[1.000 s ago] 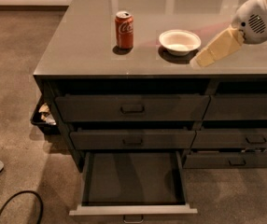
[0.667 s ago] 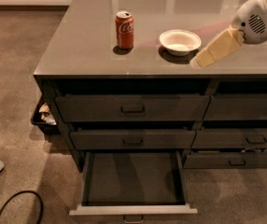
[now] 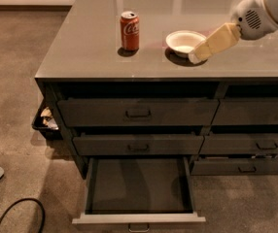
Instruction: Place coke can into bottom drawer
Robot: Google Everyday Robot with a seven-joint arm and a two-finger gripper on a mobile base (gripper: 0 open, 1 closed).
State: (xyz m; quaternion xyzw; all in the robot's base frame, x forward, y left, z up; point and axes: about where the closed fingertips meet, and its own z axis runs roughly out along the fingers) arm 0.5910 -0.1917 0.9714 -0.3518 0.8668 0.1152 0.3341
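Observation:
The red coke can (image 3: pixel 130 30) stands upright on the grey countertop (image 3: pixel 85 42), left of centre. A white bowl (image 3: pixel 184 41) sits to its right. My gripper (image 3: pixel 198 56), tan-coloured on a white arm, reaches in from the upper right. Its tip hovers at the bowl's right front edge, well to the right of the can, and holds nothing. The bottom drawer (image 3: pixel 139 218) of the left column is pulled open, and its dark interior (image 3: pixel 139 184) has nothing in it.
Two shut drawers (image 3: pixel 138 113) sit above the open one, and a right column of drawers (image 3: pixel 255 144) is beside them. A dark bin of scraps (image 3: pixel 45 120) stands on the floor left of the cabinet. A black cable (image 3: pixel 17 212) lies at the lower left.
My gripper and arm have shifted slightly left, closer to the white bowl. The can, the bowl and the drawer have not moved.

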